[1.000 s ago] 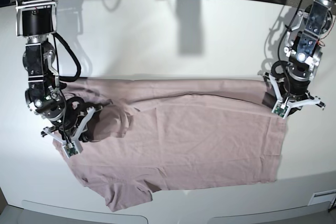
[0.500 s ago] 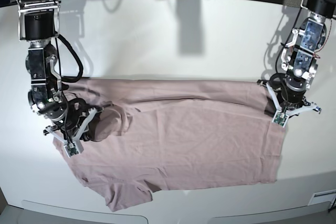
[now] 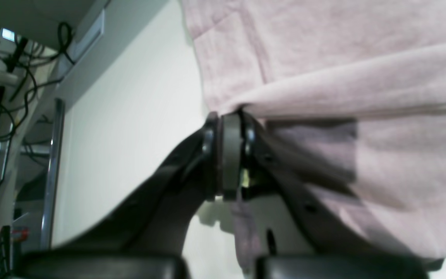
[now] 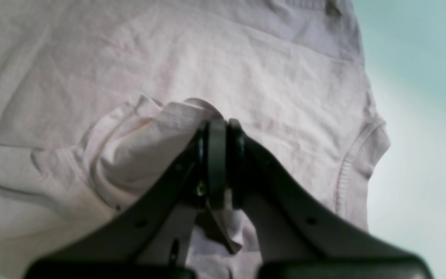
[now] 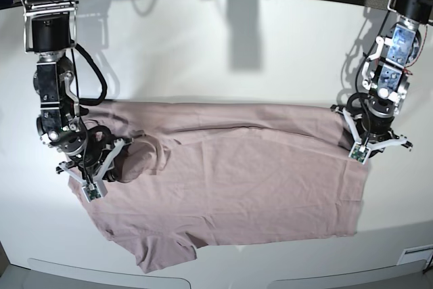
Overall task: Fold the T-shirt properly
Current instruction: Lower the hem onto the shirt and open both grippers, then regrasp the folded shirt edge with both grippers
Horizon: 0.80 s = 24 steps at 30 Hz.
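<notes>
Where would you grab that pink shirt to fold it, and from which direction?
Probably at its two far-edge ends, from above. The T-shirt lies flat and sideways on the table, so only edges offer a pinchable lip. Both grippers do this: the left gripper shut on the hem-end fold, the right gripper on bunched fabric at the collar end.

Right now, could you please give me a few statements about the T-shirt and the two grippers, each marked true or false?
1. The T-shirt lies spread across the white table. True.
2. The right gripper is shut on a bunched fold of the T-shirt. True.
3. The left gripper hangs open, clear of the cloth. False: its jaws are closed on the shirt's edge.
4. The T-shirt carries a large printed logo. False: the fabric seen is plain mauve-pink.
5. In the base view, both grippers hold the same end of the shirt. False: they grip opposite ends.
</notes>
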Each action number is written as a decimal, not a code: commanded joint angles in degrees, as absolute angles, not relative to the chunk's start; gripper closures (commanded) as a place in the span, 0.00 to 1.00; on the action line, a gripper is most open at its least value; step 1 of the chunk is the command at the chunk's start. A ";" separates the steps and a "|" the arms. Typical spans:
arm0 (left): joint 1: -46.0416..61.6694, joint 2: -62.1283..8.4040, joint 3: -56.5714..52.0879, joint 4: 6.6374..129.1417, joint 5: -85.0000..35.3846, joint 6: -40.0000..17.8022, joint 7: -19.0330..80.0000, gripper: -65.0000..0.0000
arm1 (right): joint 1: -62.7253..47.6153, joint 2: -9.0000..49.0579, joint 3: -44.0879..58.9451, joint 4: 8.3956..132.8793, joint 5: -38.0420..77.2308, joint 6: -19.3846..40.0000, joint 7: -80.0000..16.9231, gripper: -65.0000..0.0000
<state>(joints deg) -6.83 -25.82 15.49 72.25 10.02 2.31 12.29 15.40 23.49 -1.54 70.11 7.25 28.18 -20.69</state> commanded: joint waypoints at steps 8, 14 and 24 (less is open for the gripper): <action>-14.04 -26.63 15.05 66.24 8.58 2.79 11.05 0.68 | 17.10 24.27 -1.17 70.98 7.51 28.75 -19.92 1.00; -18.31 -25.71 15.05 61.12 5.74 2.70 12.43 0.68 | 17.10 24.27 -1.17 70.98 7.53 28.77 -20.84 1.00; -18.24 -25.58 15.03 65.89 -1.83 2.76 29.67 0.68 | 17.10 24.27 -1.17 70.98 7.53 28.75 -20.73 1.00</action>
<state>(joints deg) -16.49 -24.93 15.46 64.58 -2.59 2.66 31.86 15.42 23.46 -1.54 70.08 7.27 28.82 -22.09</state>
